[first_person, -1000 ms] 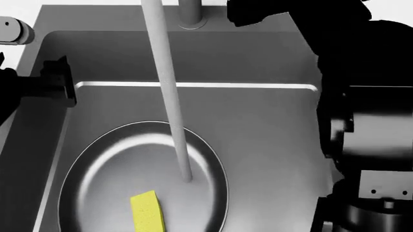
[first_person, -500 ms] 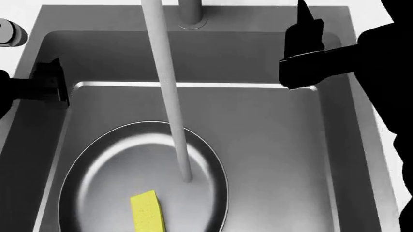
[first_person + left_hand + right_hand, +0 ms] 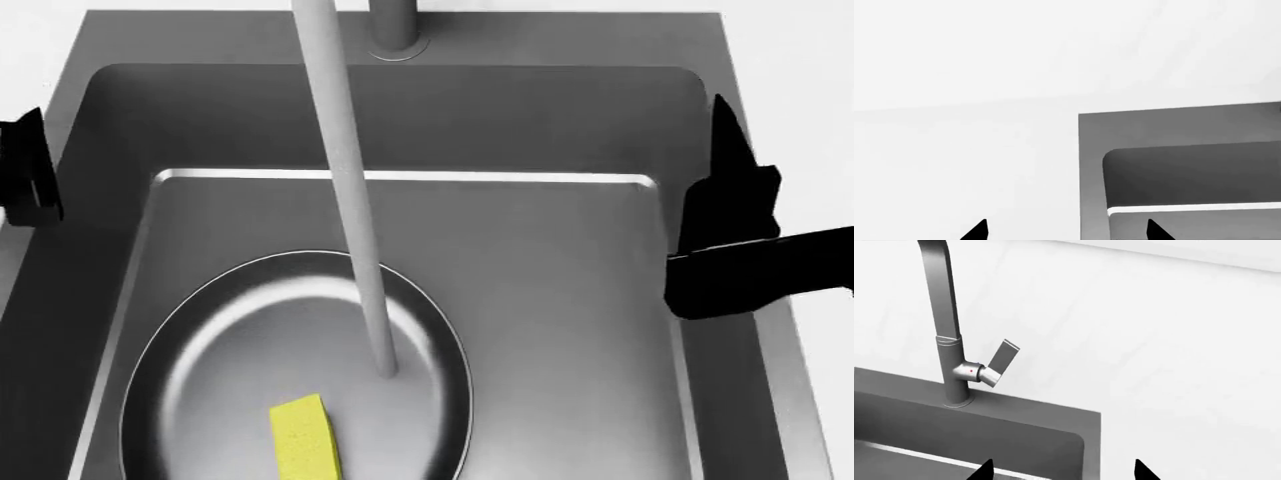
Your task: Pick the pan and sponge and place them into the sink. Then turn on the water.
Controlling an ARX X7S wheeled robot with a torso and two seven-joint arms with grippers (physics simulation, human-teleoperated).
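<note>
White counter surrounds the sink (image 3: 561, 290); head view shows water (image 3: 350, 200) striking the pan (image 3: 240, 340), sponge (image 3: 307, 438) inside. Wrist views: left gripper (image 3: 1066, 231) and right gripper (image 3: 1062, 471) spread wide, empty; faucet (image 3: 944, 330) lever raised.

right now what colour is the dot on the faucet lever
Red: a small dot at the base of the lever, best seen in the right wrist view.

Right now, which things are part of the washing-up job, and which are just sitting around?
Part of the job:
- pan, in the sink
- sponge, lying in the pan
- water, running into the pan
- faucet lever

Just around:
- white countertop; nothing loose on the part in view
</note>
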